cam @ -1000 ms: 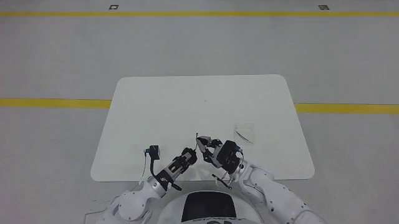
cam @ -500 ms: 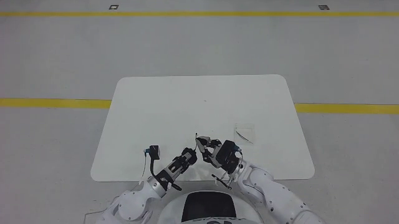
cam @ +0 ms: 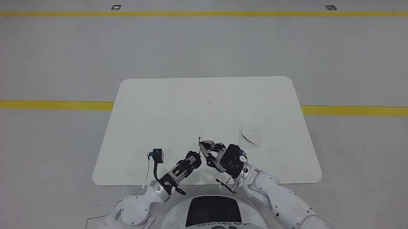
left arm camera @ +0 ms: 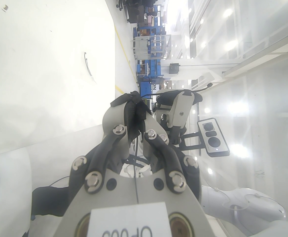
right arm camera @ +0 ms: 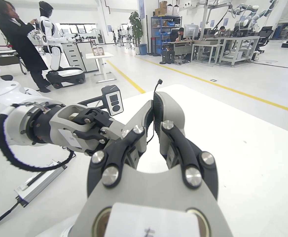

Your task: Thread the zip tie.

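A thin black zip tie [right arm camera: 154, 120] stands upright between the pads of my right gripper [right arm camera: 154, 101], which is shut on it; its small square head [right arm camera: 160, 81] pokes above the fingertips. In the top view both grippers sit close together near the table's front edge, the right gripper [cam: 205, 148] just beyond the left gripper [cam: 193, 159]. My left gripper [left arm camera: 134, 101] is shut, its black pads pressed together, and a thin black strand [left arm camera: 135, 164] runs down through its middle. Below the right gripper the tie curves toward the left arm [right arm camera: 84, 124].
A small clear bag [cam: 250, 135] with spare black ties lies on the white table [cam: 191, 101] to the right of the grippers; one curved tie [left arm camera: 87, 66] shows there. The fingers of both grippers are over the table top, a little inside its front edge.
My right gripper with the zip tie has edged slightly toward the left gripper. The left arm has hardly moved.
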